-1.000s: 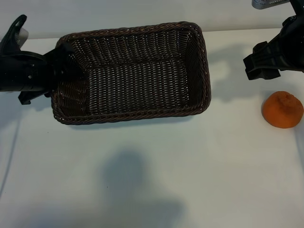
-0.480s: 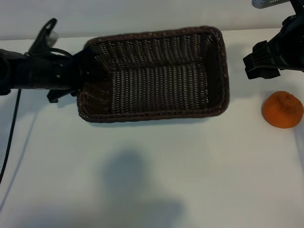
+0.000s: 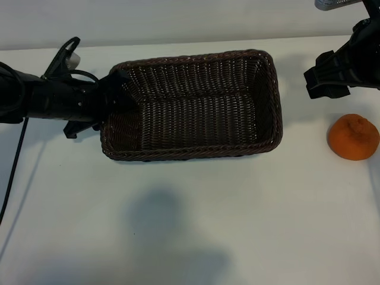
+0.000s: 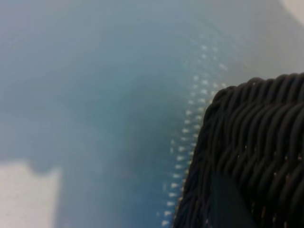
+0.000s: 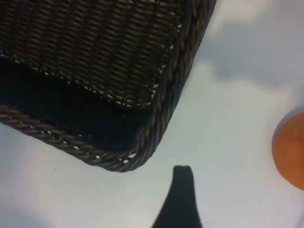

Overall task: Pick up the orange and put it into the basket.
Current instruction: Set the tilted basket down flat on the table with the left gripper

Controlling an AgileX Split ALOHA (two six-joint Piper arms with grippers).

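Observation:
The orange lies on the white table at the far right, apart from everything; its edge shows in the right wrist view. The dark brown woven basket stands in the middle, empty. My left gripper grips the basket's left end wall, one finger inside and one outside; the weave fills part of the left wrist view. My right gripper hangs open behind the orange and right of the basket, holding nothing. Only one finger shows, near the basket's corner.
A black cable runs down the left side of the white table. A soft shadow lies on the table in front of the basket. A gap of bare table separates the basket's right rim from the orange.
The left arm has slid to the right with the basket in its grip, so the basket now stands closer to the orange. The right arm and the orange have not moved.

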